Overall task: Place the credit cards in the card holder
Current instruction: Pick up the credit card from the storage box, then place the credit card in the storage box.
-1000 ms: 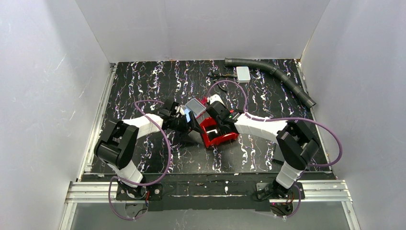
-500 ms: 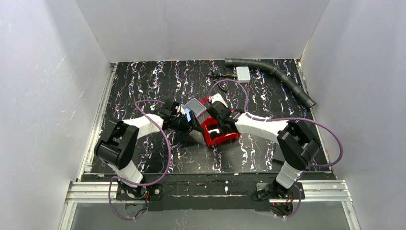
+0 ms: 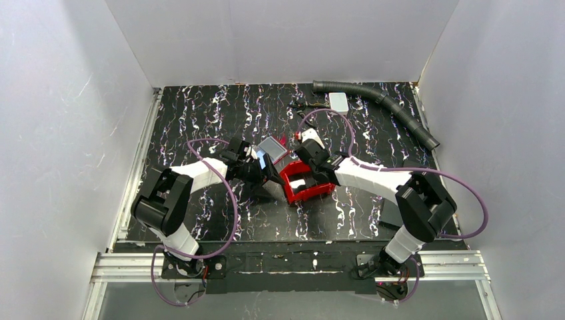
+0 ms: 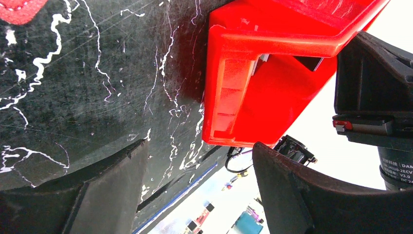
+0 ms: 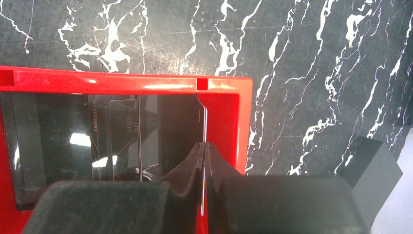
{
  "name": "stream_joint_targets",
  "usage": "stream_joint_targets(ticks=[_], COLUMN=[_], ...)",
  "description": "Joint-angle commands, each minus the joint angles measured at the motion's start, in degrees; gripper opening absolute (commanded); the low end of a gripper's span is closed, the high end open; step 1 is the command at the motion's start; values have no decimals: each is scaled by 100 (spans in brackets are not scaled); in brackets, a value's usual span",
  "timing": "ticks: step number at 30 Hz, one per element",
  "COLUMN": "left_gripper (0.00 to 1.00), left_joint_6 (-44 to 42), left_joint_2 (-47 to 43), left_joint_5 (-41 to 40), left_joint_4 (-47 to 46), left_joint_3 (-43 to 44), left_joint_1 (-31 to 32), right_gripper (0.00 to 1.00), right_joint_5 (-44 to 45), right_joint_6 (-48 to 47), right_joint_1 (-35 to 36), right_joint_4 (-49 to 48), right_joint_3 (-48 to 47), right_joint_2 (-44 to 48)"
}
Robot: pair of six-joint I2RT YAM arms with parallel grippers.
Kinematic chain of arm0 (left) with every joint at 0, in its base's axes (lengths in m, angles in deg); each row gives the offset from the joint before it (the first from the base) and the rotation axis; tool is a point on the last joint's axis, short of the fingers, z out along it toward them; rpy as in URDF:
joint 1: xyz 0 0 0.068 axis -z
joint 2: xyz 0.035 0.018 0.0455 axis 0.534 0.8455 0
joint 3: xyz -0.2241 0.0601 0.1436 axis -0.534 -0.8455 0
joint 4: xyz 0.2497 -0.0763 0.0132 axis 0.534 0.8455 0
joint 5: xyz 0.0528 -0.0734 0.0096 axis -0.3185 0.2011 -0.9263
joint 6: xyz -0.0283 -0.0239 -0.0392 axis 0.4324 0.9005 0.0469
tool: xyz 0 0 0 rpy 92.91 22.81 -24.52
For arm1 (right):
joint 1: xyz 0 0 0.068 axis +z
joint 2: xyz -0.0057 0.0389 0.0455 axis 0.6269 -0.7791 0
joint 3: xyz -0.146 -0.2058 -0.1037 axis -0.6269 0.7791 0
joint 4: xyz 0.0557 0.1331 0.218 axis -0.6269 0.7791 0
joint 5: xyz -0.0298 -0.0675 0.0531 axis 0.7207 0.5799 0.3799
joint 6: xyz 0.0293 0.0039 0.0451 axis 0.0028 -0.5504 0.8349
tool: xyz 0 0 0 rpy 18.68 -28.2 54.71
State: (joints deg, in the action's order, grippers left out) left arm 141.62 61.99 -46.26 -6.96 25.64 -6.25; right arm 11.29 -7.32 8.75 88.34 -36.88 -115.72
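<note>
Right wrist cam: right gripper [image 5: 203, 145] pinched shut on one thin credit card [image 5: 205, 124], held edge-on and upright over red bin [image 5: 122, 80], close to an end wall. More cards [image 5: 122, 139] lie flat inside the bin. Left wrist cam: left gripper [image 4: 199, 146] wide open, nothing btwn its fingers, just beside bin's left side. Card holder [image 3: 272, 148] is open, grey side up, by bin's far-left corner, approx mid-worktop [image 3: 200, 107].

The red bin [image 3: 316, 192] sits mid-table, crowded by the wide-open left gripper [image 4: 199, 148] at its 9 o'clock, the card holder [image 3: 272, 148] at 11 o'clock, and the right gripper [image 5: 203, 146], pinching a credit card [image 5: 204, 124], over its 12 o'clock rim. The tabletop [image 3: 200, 113] lies free at the bin's 6 and 8 o'clock. A white box [image 3: 338, 102] and grey hose [image 3: 380, 100] line the far edge at 1 o'clock.
</note>
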Motion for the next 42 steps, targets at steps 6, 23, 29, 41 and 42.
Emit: stream_joint_targets(ticks=[6, 23, 29, 41, 42], left_gripper=[76, 92, 98, 58, 57], left_joint_6=[-125, -925, -1091, 1656, 1617], left_joint_2=[-278, -854, -1143, -1181, -1253], left_joint_5=[18, -516, 264, 117, 17], left_joint_4=[227, 1571, 1802, -2369, -2369], left_joint_3=[197, 810, 1300, 455, 429], left_joint_1=[26, -11, -267, 381, 391], right_gripper=[16, 1, 1, 1, 1], right_joint_5=[-242, -915, -2144, -8180, -8203], right_joint_6=[68, 316, 875, 5128, 5197], right_joint_1=[-135, -255, -441, -2715, -2730], right_joint_4=[-147, 412, 388, -4452, -4514], right_joint_3=[175, -782, -944, 1141, 1184], right_joint_2=[181, 424, 963, 1643, 1673])
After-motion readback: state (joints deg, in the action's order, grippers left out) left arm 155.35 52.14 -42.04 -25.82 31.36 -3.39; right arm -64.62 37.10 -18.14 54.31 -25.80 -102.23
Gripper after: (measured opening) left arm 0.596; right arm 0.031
